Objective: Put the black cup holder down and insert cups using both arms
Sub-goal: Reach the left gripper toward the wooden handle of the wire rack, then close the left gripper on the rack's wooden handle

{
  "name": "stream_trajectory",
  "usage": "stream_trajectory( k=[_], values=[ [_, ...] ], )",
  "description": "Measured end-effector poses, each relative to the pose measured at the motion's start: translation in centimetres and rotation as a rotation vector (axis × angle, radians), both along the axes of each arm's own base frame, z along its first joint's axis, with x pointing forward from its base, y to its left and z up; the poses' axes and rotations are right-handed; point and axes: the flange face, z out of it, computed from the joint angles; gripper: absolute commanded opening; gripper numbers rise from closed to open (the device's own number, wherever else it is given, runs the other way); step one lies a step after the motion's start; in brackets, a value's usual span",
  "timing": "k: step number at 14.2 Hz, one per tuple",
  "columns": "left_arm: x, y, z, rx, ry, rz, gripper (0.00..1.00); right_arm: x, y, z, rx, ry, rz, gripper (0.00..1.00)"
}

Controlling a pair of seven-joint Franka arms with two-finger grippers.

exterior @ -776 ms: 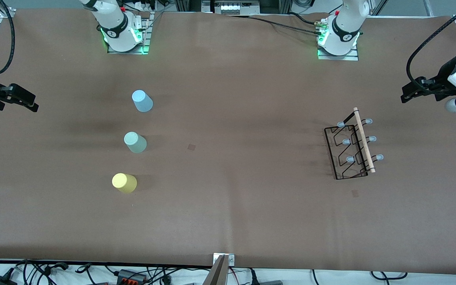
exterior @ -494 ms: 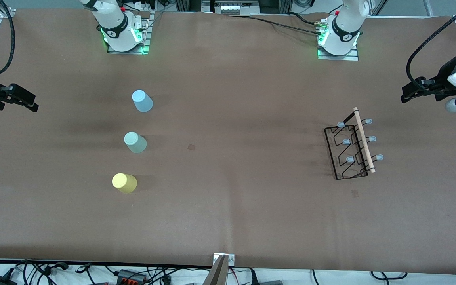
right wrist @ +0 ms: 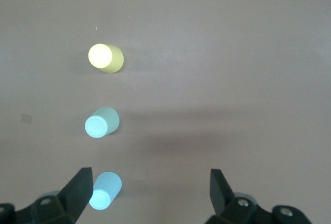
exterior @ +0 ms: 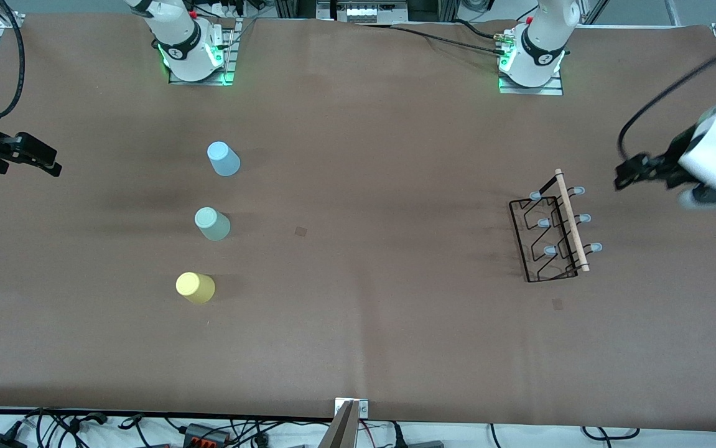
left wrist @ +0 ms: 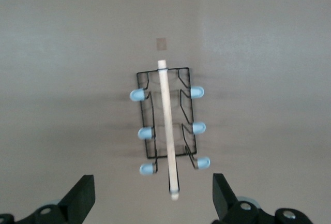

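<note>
The black cup holder [exterior: 550,233] stands on the table toward the left arm's end, its wooden rod handle [exterior: 572,219] on top; it also shows in the left wrist view [left wrist: 166,123]. The left gripper [exterior: 626,174] is open and empty, up in the air beside the holder's end; its fingers [left wrist: 83,198] stand wide apart. Three cups stand upside down toward the right arm's end: light blue [exterior: 223,158], pale green [exterior: 211,224], yellow [exterior: 195,287]. The right gripper [exterior: 46,163] is open and empty at the table's edge. The right wrist view shows the blue [right wrist: 106,190], green [right wrist: 102,122] and yellow [right wrist: 105,57] cups.
The brown table mat [exterior: 364,280] covers the table. The arm bases [exterior: 193,53] stand along the edge farthest from the front camera. Cables [exterior: 208,432] lie off the near edge. Two small dark marks [exterior: 301,231] show on the mat.
The left gripper has moved down and toward the cup holder. The right arm, cups and holder have not moved.
</note>
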Motion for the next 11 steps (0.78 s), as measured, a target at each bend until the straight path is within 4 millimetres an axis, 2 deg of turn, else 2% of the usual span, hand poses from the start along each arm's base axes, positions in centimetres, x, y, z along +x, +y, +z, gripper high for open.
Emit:
stream_trajectory(
  k=[3,5,7,9,11],
  values=[
    [1.9,0.0,-7.8,-0.023,0.011,0.0,1.0,0.0,0.0,0.1,0.0,-0.003,0.0,1.0],
    [1.7,-0.1,-11.9,-0.03,0.015,0.001,1.0,0.0,0.0,0.0,0.0,0.0,0.0,1.0],
    [0.8,-0.6,-15.0,-0.032,0.013,-0.008,1.0,0.2,0.0,-0.5,0.0,0.007,0.001,1.0],
    [0.0,-1.6,-16.5,-0.033,0.012,-0.028,0.83,0.2,0.0,-0.6,0.0,0.008,0.002,1.0],
    [-0.2,-2.0,-16.9,-0.026,0.015,-0.043,0.65,0.2,0.0,-0.5,0.0,0.008,0.002,1.0]
  ],
)
